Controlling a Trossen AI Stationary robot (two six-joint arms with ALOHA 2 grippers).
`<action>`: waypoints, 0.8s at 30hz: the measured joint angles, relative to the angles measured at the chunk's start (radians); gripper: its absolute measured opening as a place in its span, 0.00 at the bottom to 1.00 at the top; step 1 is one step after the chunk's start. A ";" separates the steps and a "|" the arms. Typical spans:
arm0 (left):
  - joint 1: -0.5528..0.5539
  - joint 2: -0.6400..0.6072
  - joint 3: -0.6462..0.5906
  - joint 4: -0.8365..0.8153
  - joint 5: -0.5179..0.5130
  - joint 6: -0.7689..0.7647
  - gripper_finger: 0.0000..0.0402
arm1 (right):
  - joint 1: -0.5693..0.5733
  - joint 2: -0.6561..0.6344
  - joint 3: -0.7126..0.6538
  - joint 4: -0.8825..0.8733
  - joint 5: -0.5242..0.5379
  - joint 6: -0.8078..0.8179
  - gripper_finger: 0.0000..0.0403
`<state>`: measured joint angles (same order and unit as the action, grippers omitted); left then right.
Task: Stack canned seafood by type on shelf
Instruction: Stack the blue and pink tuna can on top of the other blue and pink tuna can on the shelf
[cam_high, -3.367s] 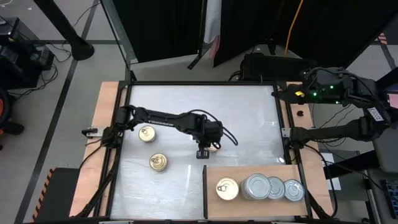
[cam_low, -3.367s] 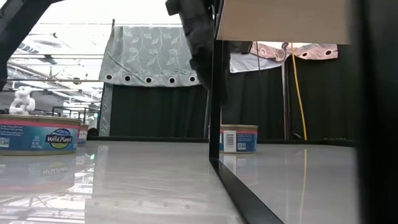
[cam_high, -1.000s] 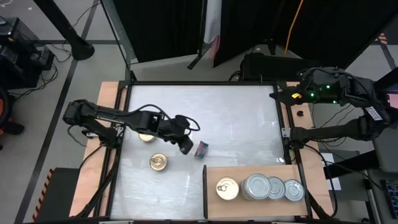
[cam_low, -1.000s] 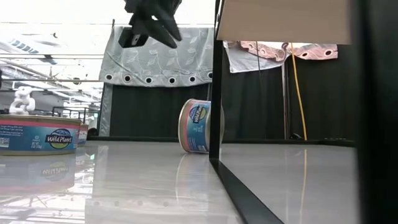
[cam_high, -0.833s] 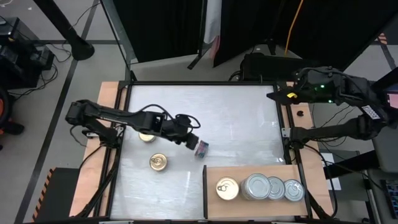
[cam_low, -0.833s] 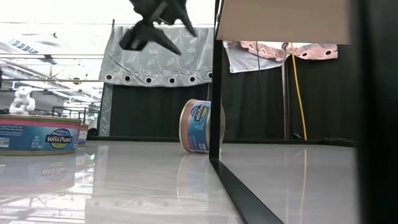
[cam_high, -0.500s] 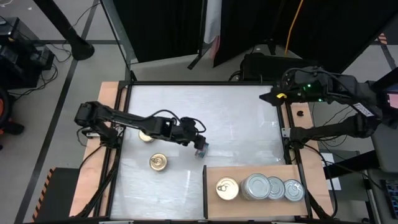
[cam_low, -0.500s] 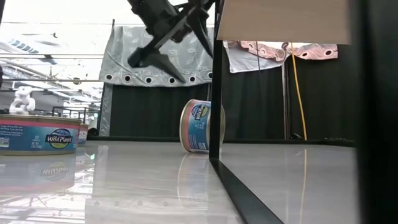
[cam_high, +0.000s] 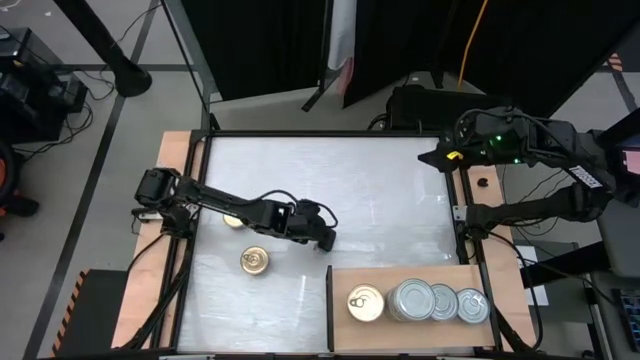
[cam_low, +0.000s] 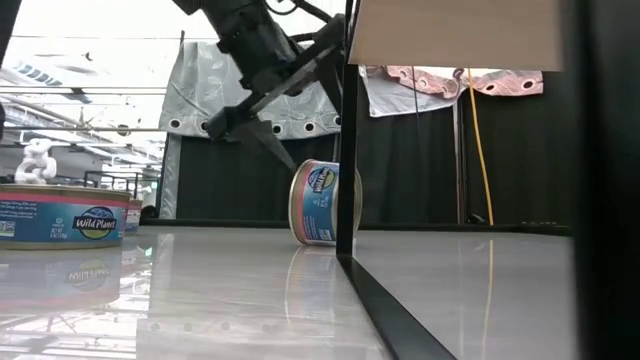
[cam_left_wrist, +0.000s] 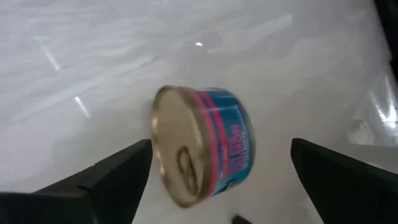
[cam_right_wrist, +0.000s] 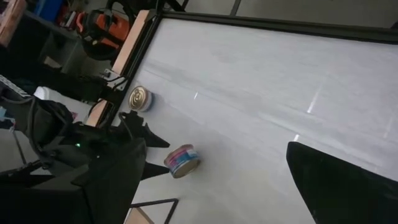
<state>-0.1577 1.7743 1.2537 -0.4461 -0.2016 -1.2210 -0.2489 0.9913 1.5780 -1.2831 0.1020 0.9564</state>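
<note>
Nearest the camera in the left wrist view, a small round metal tin with a gold pull-ring top and a blue-and-pink label (cam_left_wrist: 202, 146) sits in the middle of the frame, tipped up on its edge on the white glossy tabletop (cam_left_wrist: 93, 56), between the two dark fingers (cam_left_wrist: 118, 171) of the left gripper (cam_left_wrist: 217, 165). The jaws stand spread wide and released, touching nothing.

In the low view the same tin (cam_low: 318, 203) stands on its rim at centre, just left of the dark upright frame edge, with the left gripper (cam_low: 262, 105) above and to its left.

The main risk, as I judge it, is that a tin balanced on its rim rolls or topples at the slightest nudge. If one finger reaches it before the other, it may roll away across the slick top or drop flat with either face up. Closing across the curved wall could also squeeze it out of the jaws.

In the high view, two more gold-topped tins lie at centre left, one (cam_high: 254, 261) clear and one (cam_high: 233, 217) half hidden under the arm.

At lower right, the light-brown rectangular wooden board (cam_high: 400, 276) carries one gold-topped tin (cam_high: 365, 304) and three silver-topped tins (cam_high: 437, 303).

Farthest, at upper right, the right gripper (cam_high: 433, 157) waits with its jaws spread, holding nothing.
</note>
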 joint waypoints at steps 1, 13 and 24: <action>0.000 0.008 0.000 0.016 0.000 0.005 0.96 | 0.000 0.000 0.000 0.000 0.000 -0.001 0.94; 0.000 0.104 0.000 0.052 0.056 0.022 0.90 | 0.000 0.000 0.000 0.000 0.000 -0.025 0.94; 0.003 0.063 0.038 0.082 0.084 0.242 0.48 | 0.006 0.000 0.000 0.101 -0.165 -0.310 0.94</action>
<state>-0.1546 1.8371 1.2922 -0.3644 -0.1177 -0.9787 -0.2426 0.9913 1.5780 -1.1819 -0.0627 0.6464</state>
